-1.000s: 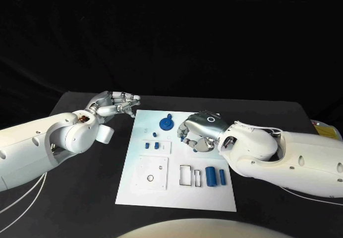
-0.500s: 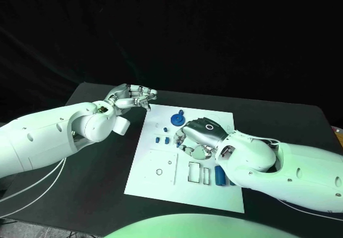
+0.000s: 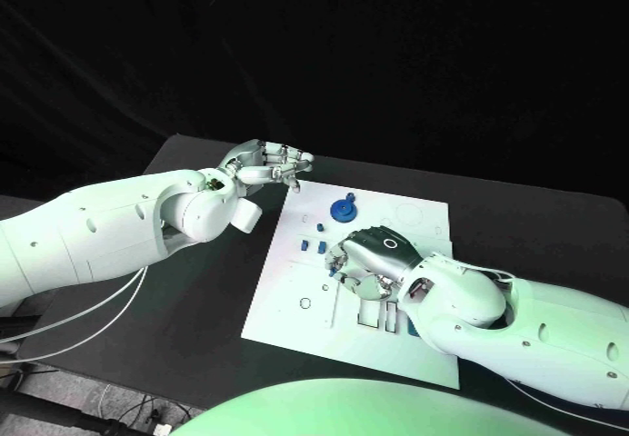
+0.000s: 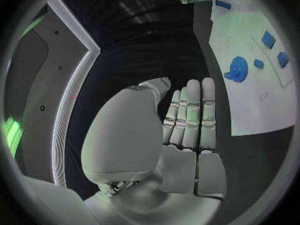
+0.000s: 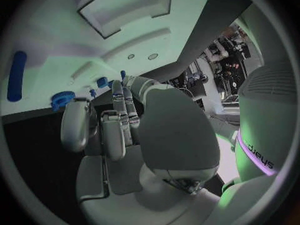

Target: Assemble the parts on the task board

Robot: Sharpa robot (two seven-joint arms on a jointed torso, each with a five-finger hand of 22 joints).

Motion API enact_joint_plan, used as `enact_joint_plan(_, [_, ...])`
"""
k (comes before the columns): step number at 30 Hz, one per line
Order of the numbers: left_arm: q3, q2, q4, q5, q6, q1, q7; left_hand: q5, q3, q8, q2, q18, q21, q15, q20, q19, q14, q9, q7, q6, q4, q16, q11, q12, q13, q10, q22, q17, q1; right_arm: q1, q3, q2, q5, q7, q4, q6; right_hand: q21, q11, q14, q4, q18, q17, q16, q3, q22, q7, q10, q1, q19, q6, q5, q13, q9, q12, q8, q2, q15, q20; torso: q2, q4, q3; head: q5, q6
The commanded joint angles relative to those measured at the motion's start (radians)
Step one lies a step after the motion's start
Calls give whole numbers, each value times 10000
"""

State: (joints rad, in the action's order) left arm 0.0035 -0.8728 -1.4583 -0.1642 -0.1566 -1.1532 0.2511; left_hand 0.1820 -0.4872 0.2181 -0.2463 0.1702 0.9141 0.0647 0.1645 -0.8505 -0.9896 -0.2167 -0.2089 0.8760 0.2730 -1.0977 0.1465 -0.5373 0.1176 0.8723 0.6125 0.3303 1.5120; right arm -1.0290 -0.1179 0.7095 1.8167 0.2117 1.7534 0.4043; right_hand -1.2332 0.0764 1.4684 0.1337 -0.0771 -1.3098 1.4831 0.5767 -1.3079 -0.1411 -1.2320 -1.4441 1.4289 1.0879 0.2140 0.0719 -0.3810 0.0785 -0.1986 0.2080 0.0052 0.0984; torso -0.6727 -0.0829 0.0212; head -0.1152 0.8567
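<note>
Fingers of the left hand [image 3: 269, 166] lie straight and close together, holding nothing, off the far left corner of the task board [image 3: 299, 313] and above the black table [image 3: 196, 300]. Just right of that hand sits a blue gear [image 3: 344, 210], with small blue parts [image 3: 311, 244] nearer the right hand [image 3: 367, 263]. That hand hovers over the board's middle, fingers curled downward; whether they grip anything cannot be told, since its own back hides them.
</note>
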Motion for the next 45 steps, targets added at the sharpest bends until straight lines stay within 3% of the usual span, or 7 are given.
enact_joint_plan(1, [6, 36, -12, -9, 82, -4, 56, -17, -8, -31, 14, 132, -48, 60, 27, -67, 1, 10, -3, -79, -50, 46, -21, 16, -10, -66, -16, -14, -46, 85, -6, -61, 51, -160, -41, 51, -20, 0, 592, -66, 72, -473, 51, 16, -1189, 3, -89, 67, 57, 48, 70, 8, -5, 40, -57, -23, -61, 29, 1, 6, 3, -81, 44])
enact_joint_plan(18, [5, 59, 7, -9, 116, -4, 26, -17, -6, -31, 17, 133, -56, 62, 29, -71, 0, 8, -3, -76, -56, 49, -20, 11, -9, -68, -21, -14, -43, 359, -34, -216, -39, -243, -182, 8, -7, 4, 594, -71, 70, -475, 53, 16, -1186, 0, -86, 117, 55, 32, 64, 7, -21, 28, -61, -29, -60, 27, -5, 5, -4, -178, 132])
enact_joint_plan(45, [5, 42, 3, -18, 178, -5, -40, -19, 2, -34, 20, 134, -73, 65, 34, -79, 0, 5, -6, -77, -61, 56, -17, 2, -11, -76, -32, -14, -47, 466, -39, -429, 8, -248, -477, -122, 50, 4, 593, -82, 59, -468, 52, 20, -1164, 1, -83, 151, 34, 17, 63, 5, -33, 18, -64, -34, -60, 26, -7, 3, 5, -217, 159])
